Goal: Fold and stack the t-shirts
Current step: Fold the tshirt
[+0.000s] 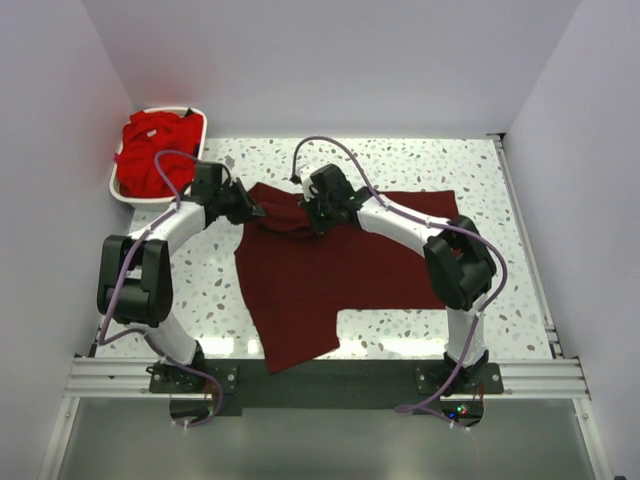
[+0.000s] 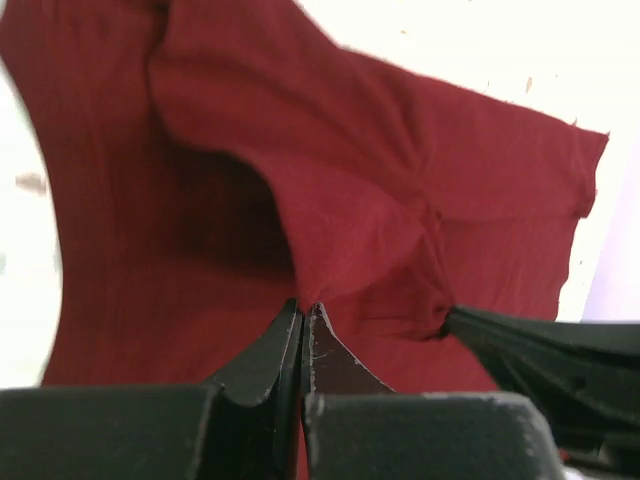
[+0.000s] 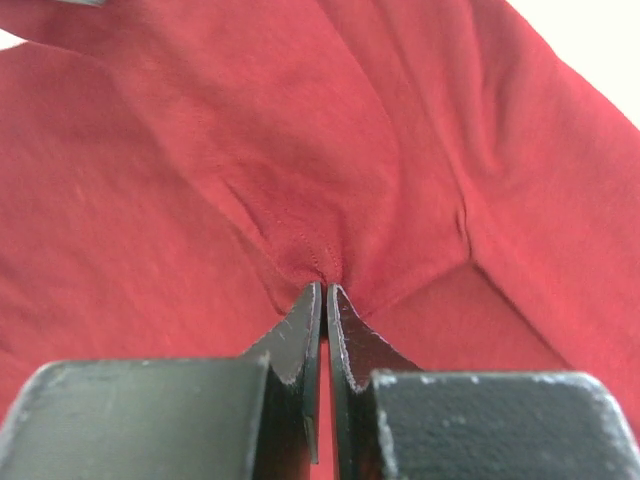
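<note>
A dark maroon t-shirt (image 1: 320, 280) lies spread on the speckled table (image 1: 500, 290), its far edge lifted and bunched. My left gripper (image 1: 258, 210) is shut on the shirt's far left part; in the left wrist view (image 2: 303, 308) the cloth (image 2: 340, 200) rises from its tips. My right gripper (image 1: 312, 218) is shut on the far edge a little to the right; the right wrist view (image 3: 325, 288) shows a seam of the shirt (image 3: 300, 180) pinched between its fingers. Bright red t-shirts (image 1: 155, 150) lie heaped in the basket at the far left.
The white slotted basket (image 1: 118, 188) stands at the table's far left corner, close behind my left arm. White walls close in the back and both sides. The right gripper's black body shows in the left wrist view (image 2: 560, 350).
</note>
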